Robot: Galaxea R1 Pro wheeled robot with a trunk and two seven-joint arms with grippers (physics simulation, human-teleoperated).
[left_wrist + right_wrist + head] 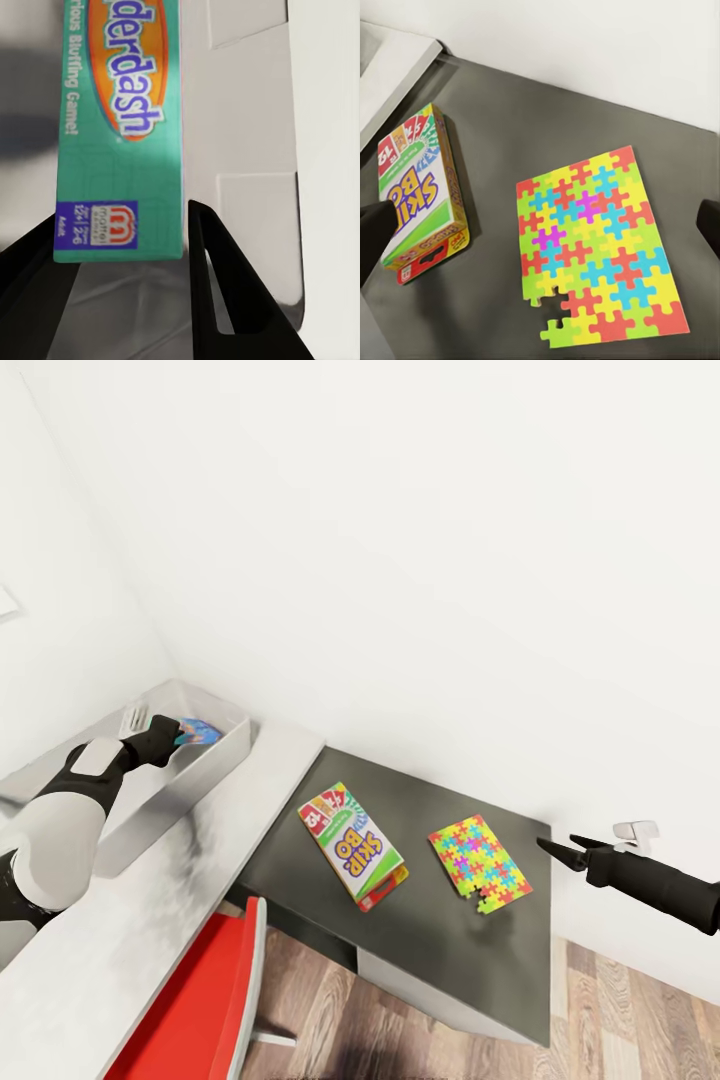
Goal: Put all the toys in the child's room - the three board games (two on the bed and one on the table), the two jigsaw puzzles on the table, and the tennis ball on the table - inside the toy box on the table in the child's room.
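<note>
Item — green box (120, 127), a printed board game, held in the left pincer (172, 735) over the toy box (215, 765). In the left wrist view the dark fingers (225, 292) stand either side of its short end, closed on it. Likely light, stiff cardboard with a glossy face; a narrow-edge grip could let it slip or swing.

Item — Skip-Bo box (352, 843), flat on the dark bench (420, 960), near the joint with the pale section. Long and rigid, probably light. Best taken across its narrow width at mid-length, by my judgement, since it lies flush and offers little edge.

Item — puzzle (480, 857), a thin multicoloured sheet just beside the Skip-Bo box, not touching it. One corner shows a gap and a loose-looking piece. Expect it to be flimsy, apt to flex or shed pieces; hard to get under — sliding it toward the bench edge may help.

Right pincer (556, 849) — off the bench's far end, apart from the puzzle, holding nothing; its fingers lie close together in the head view yet sit at opposite edges of the right wrist view, so the gap cannot be told.

Room — white walls, wood floor (640, 1020), red chair (200, 1010) tucked by the pale bench.
</note>
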